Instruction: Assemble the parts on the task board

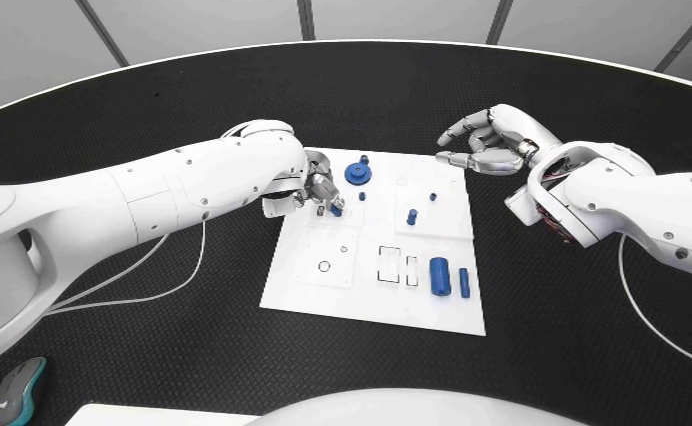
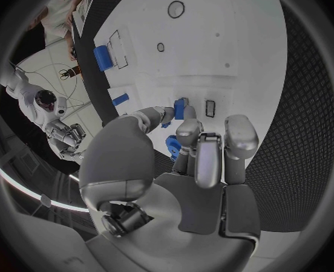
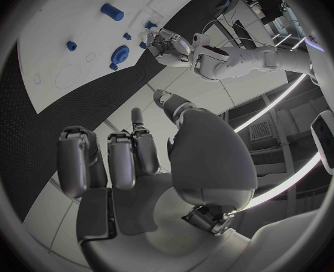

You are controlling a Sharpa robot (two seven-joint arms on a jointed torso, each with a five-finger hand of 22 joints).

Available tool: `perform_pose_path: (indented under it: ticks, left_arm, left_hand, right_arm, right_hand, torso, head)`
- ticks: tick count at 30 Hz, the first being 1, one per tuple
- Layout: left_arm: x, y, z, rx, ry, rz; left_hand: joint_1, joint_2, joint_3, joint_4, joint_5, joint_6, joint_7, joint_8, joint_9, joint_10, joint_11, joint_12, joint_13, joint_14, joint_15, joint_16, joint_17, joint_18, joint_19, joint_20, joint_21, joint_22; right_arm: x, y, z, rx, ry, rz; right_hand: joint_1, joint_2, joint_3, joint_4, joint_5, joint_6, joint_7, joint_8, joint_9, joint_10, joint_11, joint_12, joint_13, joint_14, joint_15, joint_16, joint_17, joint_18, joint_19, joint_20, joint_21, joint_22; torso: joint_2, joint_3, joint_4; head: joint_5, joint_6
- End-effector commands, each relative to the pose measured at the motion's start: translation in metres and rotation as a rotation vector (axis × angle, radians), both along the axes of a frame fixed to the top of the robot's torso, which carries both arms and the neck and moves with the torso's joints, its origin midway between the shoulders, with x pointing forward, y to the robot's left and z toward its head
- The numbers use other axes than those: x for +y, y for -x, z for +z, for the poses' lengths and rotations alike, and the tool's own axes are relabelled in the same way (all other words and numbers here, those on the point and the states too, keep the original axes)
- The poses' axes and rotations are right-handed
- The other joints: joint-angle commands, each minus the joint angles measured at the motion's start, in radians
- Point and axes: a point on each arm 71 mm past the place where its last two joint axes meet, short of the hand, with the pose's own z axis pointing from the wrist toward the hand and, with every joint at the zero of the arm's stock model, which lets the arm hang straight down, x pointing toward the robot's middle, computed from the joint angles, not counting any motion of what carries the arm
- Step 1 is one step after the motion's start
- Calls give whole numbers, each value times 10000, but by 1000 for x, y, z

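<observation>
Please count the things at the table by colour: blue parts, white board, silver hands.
Blue parts: about 8 (round part, 4 small parts, peg, cylinder, bar)
White task board: 1
Silver hands: 2 (left hand, right hand)
Total: about 11

1 white task board, 2 silver hands, and about 8 blue parts on it, among them 2 cylinders lying side by side.
</observation>
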Motion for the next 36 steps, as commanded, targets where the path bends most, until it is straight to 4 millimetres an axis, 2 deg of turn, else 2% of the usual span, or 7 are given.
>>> perform_pose_path:
  ticks: [1, 12, 25, 36]
  left_arm:
    - [0, 0, 0, 32, -31, -15]
    - [1, 1, -1, 175, -181, -47]
    - [0, 0, -1, 144, -206, -5]
    - [-2, 1, -3, 341, -349, -113]
  left_hand:
    - [129, 5, 1656, -1743, 41, 46, 14, 43, 16, 61, -4, 36, -1, 753, -60, 62, 1532, -173, 82, -15, 62, 9]
    - [134, 0, 1655, -1750, 64, 56, 11, 37, 17, 61, -8, 29, -10, 751, -64, 59, 1527, -175, 86, -15, 68, 18]
    - [139, -4, 1655, -1755, 89, 63, 8, 32, 17, 53, -11, 10, -35, 751, -70, 59, 1528, -184, 102, -11, 83, 53]
    - [139, -4, 1654, -1755, 121, 75, 6, 25, 19, 86, -14, 47, 20, 752, -73, 60, 1530, -186, 106, -8, 89, 62]
  right_arm:
    - [0, 0, 0, 1, 0, 1]
    - [0, 0, 0, 7, 3, 6]
    - [0, 0, 0, 15, 9, 0]
    - [0, 0, 0, 28, 12, -3]
  right_hand:
    - [-15, 29, 1, 38, 40, -68, -15, 36, 10, 8, -28, 12, 1238, 746, -44, -23, 1407, 89, 313, -69, -55, 1293]
    - [-15, 29, 1, 38, 40, -68, -15, 36, 10, 8, -28, 12, 1238, 746, -44, -23, 1407, 89, 313, -69, -55, 1293]
    - [-15, 29, 1, 38, 40, -68, -15, 36, 10, 8, -28, 12, 1238, 746, -44, -23, 1407, 89, 313, -69, -55, 1293]
    - [-15, 29, 1, 38, 40, -68, -15, 36, 10, 8, -28, 12, 1238, 746, -44, -23, 1407, 89, 313, -69, -55, 1293]
  torso:
    - [-1, 2, 4]
    - [-4, -8, 3]
    - [1, 2, 3]
    - [5, 8, -5]
  head:
    - [-6, -21]
    - [6, -39]
    - [18, -51]
    - [1, -111]
